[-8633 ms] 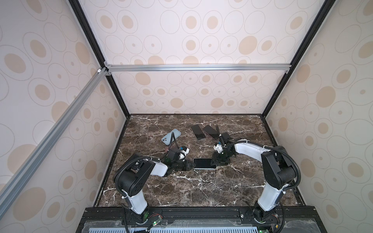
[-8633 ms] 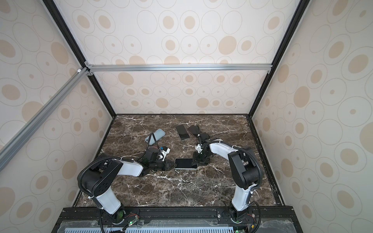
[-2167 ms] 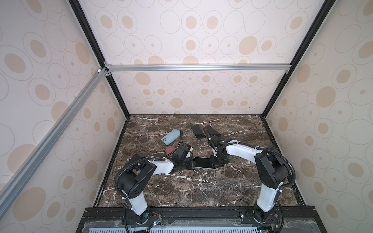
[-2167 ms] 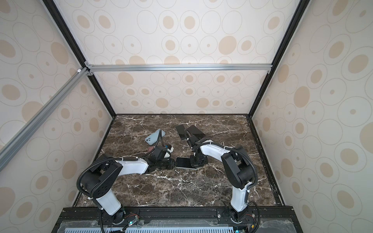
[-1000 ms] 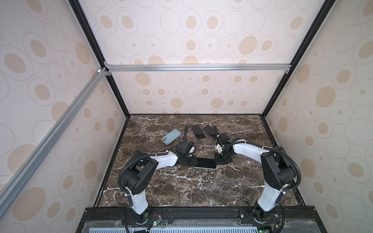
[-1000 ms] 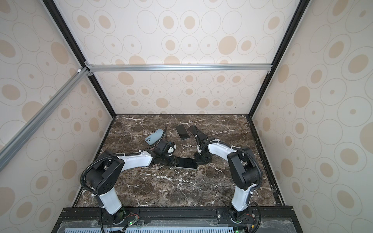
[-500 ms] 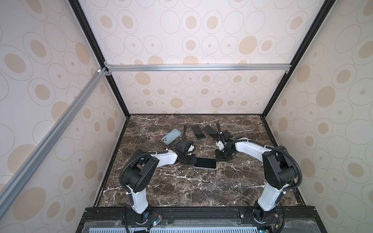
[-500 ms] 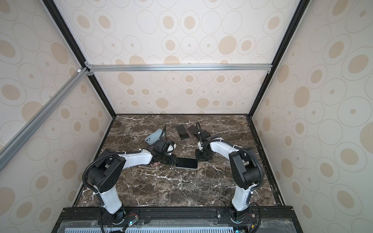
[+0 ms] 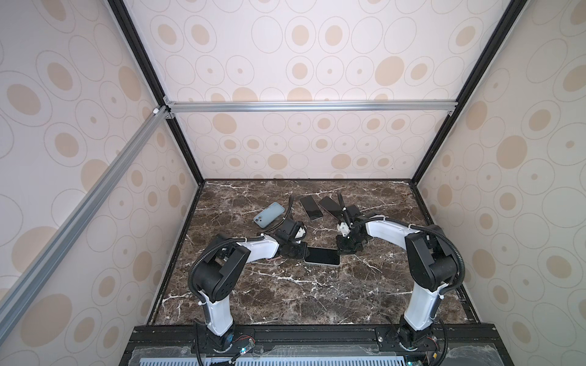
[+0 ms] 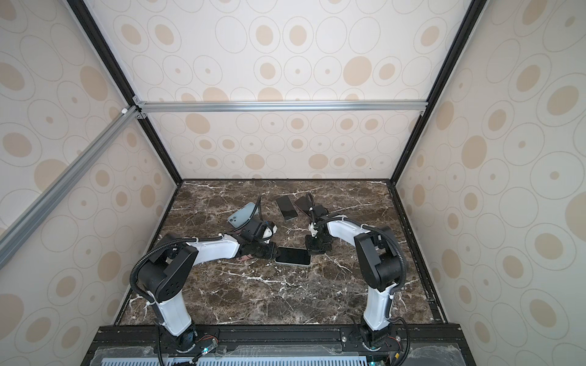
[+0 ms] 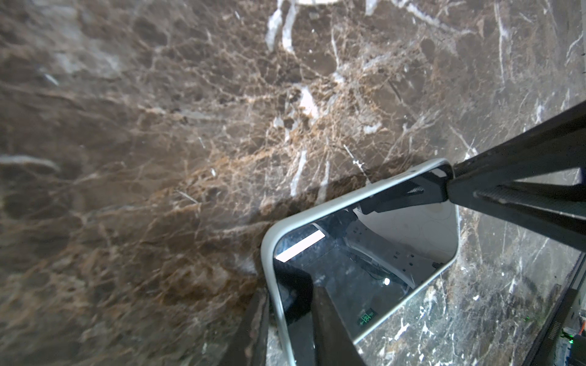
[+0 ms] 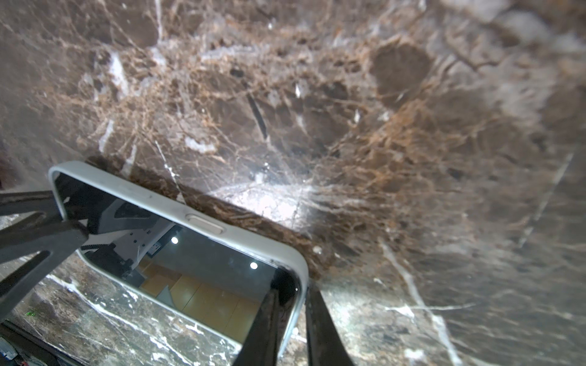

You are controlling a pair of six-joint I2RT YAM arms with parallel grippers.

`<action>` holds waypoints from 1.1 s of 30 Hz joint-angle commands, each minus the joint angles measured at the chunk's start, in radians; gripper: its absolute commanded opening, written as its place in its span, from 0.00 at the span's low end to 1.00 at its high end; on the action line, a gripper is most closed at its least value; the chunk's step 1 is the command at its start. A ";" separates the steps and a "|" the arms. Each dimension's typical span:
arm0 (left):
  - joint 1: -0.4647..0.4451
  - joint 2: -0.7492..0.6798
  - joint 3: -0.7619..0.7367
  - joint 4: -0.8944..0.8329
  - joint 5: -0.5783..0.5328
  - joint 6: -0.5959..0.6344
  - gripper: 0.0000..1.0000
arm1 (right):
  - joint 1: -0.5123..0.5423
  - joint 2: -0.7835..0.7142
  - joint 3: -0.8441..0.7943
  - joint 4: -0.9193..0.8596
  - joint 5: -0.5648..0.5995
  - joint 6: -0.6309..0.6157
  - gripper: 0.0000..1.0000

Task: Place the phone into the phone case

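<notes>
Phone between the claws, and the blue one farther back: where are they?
cased phone (image 9: 322, 256): in a top view, middle of its screen.
blue-grey phone (image 9: 268, 215): in a top view, middle of its back.

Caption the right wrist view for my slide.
Right gripper straddles a corner of the cased phone on the marble table.

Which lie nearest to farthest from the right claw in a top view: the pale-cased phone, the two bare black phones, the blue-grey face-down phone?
1. Pale-cased phone, at the right claw, centre.
2. Black phone by the right arm, partly hidden, behind the claw.
3. Black phone at back centre, just left of that one.
4. Blue-grey face-down phone, back left.
</notes>
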 commanded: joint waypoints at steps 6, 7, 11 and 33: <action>0.010 0.025 -0.032 -0.022 -0.003 0.013 0.25 | 0.009 0.090 0.009 -0.055 0.098 -0.027 0.16; 0.009 0.025 -0.033 -0.021 -0.003 0.012 0.25 | 0.014 0.097 0.013 -0.065 0.113 -0.030 0.17; 0.010 0.028 -0.036 -0.015 -0.003 0.009 0.24 | 0.039 0.130 0.035 -0.107 0.169 -0.046 0.16; 0.052 -0.191 -0.116 -0.044 -0.071 -0.002 0.51 | 0.088 -0.019 0.199 -0.256 0.143 -0.482 0.75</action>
